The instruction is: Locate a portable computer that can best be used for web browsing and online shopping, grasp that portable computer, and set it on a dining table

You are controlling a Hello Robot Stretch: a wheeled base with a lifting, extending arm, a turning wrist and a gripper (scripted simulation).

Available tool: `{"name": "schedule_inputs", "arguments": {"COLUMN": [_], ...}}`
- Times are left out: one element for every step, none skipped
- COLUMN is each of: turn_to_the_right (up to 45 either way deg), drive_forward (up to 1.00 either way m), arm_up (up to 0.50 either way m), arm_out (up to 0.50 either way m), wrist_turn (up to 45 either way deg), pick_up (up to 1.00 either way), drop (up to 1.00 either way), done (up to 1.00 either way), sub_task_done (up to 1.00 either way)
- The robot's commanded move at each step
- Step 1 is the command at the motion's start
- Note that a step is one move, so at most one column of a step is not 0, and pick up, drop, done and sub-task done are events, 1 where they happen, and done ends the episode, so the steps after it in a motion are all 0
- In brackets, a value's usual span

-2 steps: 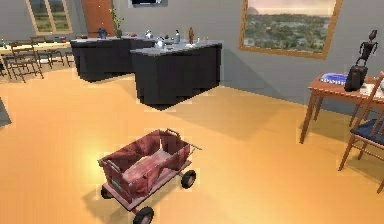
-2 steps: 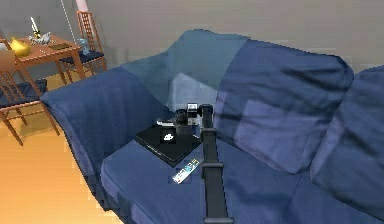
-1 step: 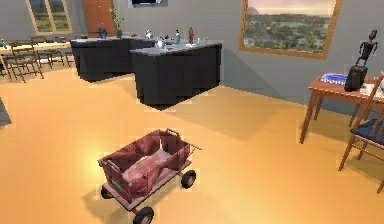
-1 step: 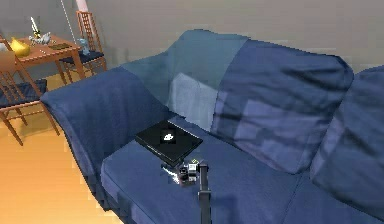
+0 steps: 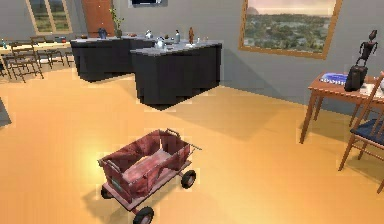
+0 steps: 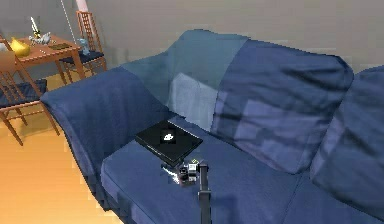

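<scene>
A dark, closed laptop point(image 6: 168, 140) lies flat on the seat cushion of a blue sofa point(image 6: 270, 110) in the arm side view. The arm rises from that view's bottom edge, and the gripper point(image 6: 180, 172) sits at its far end, just below the laptop's near corner. With the laptop and cushion right behind the fingers, I cannot tell whether the gripper holds anything. A wooden dining table point(image 6: 48, 52) with small items on it stands at the upper left, beyond the sofa's arm. The same kind of table point(image 5: 335, 92) stands at the forward view's right edge.
A red wagon point(image 5: 146, 168) stands on the orange floor just ahead. Two dark counters point(image 5: 176, 72) with bottles stand farther back. A dark statue point(image 5: 363, 58) and a wooden chair point(image 5: 366, 132) are by the right table. Another table with chairs point(image 5: 30, 52) is far left.
</scene>
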Motion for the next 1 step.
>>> {"name": "schedule_inputs", "arguments": {"turn_to_the_right": [0.0], "drive_forward": [0.0], "arm_up": [0.1], "arm_out": [0.0], "wrist_turn": [0.0], "pick_up": [0.0], "drop": [0.0], "done": [0.0], "sub_task_done": [0.0]}}
